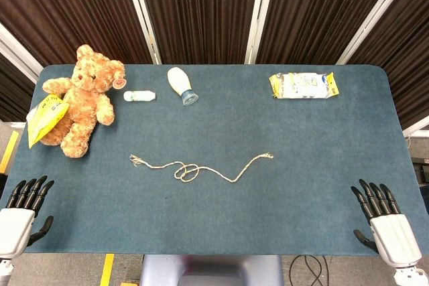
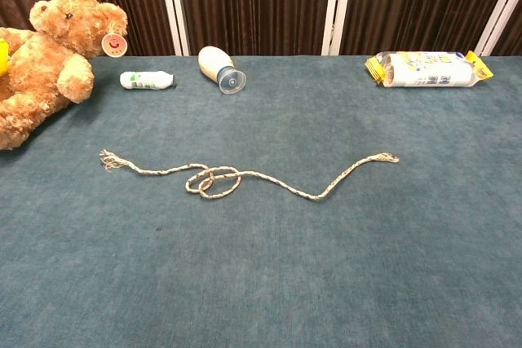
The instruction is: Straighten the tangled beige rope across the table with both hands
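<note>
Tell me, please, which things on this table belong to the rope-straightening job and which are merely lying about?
Belong to the job:
- tangled beige twisted rope, looped left of its middle
- left hand, open, at the near edge
- right hand, open, at the near edge

Lying about:
- brown plush teddy bear
- yellow crinkled packet
- small white tube
- white bottle on its side
- yellow-edged flat packet
</note>
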